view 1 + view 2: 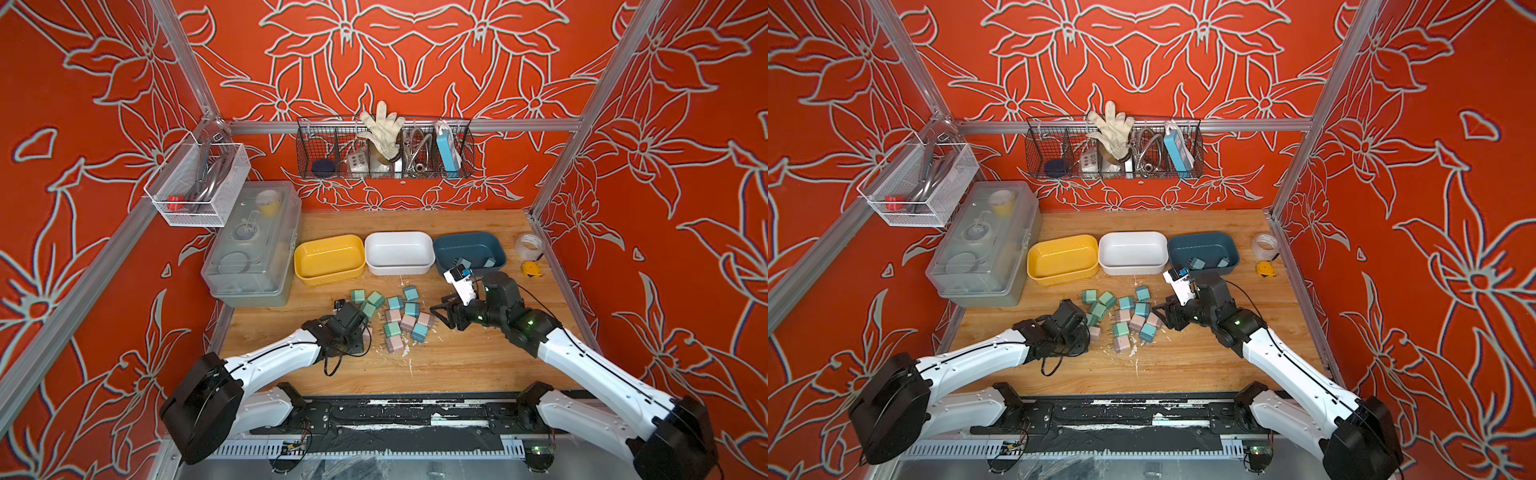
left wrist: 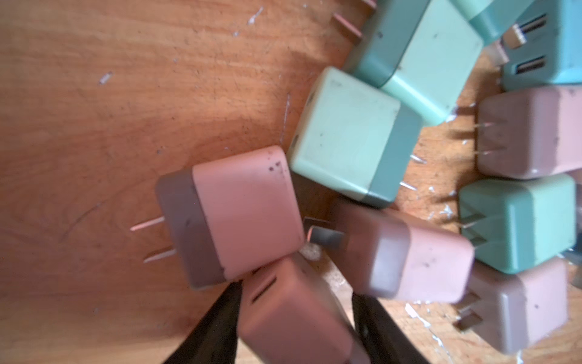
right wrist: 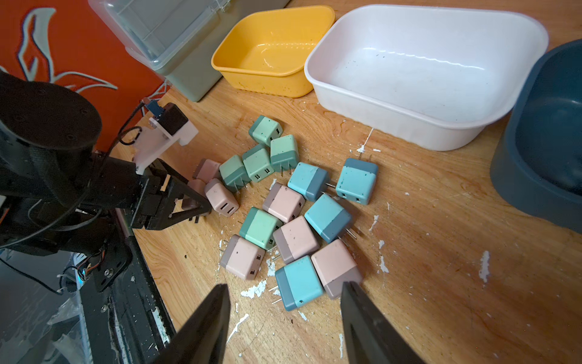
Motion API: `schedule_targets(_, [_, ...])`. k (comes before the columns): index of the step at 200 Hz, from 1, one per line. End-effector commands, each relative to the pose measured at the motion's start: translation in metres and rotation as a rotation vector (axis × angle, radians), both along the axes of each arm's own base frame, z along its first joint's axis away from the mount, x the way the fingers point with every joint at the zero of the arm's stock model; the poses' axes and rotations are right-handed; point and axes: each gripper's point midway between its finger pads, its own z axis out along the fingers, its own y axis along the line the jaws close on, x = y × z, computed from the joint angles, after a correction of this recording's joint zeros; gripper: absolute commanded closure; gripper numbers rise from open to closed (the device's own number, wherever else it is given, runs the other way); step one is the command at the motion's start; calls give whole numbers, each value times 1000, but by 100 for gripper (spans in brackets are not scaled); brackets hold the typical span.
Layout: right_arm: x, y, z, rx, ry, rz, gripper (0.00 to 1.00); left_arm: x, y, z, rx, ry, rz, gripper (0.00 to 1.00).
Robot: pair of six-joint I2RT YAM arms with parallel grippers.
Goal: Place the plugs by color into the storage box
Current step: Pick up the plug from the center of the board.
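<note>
Left hand (image 2: 294, 291) is part open around a pink plug (image 2: 293, 321), lower middle of the left wrist frame, at the pile's edge, likely the yellow bin's (image 1: 328, 240) first pick. Right hand (image 3: 285, 288) is spread, empty, above a light blue plug (image 3: 299, 280), presumably lining up. Pile of plugs (image 1: 395, 320) sits centre on the surface (image 1: 457, 365). Dark blue bin (image 1: 469, 237) holds two bluish plugs (image 1: 462, 264); white bin (image 1: 398, 235) is bare.
</note>
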Motion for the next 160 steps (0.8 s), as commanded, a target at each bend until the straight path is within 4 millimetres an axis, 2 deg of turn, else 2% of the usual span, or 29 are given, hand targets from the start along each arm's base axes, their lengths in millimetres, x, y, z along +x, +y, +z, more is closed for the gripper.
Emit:
schedule_targets(1, [1, -3, 1, -22, -38, -5, 41, 4, -4, -6, -14, 10, 17, 38])
schedule_targets(31, [5, -4, 0, -37, -50, -17, 39, 8, -5, -12, 46, 40, -21, 29])
schedule_targets(77, [5, -5, -8, -49, -36, -24, 39, 12, -12, -21, 75, 80, -67, 30])
schedule_targets(116, [4, -11, -14, -66, -41, -42, 39, 9, -9, -19, 94, 81, -82, 36])
schedule_targets(160, [5, -15, -16, -82, -58, -58, 39, 8, -5, -8, 78, 43, -71, 51])
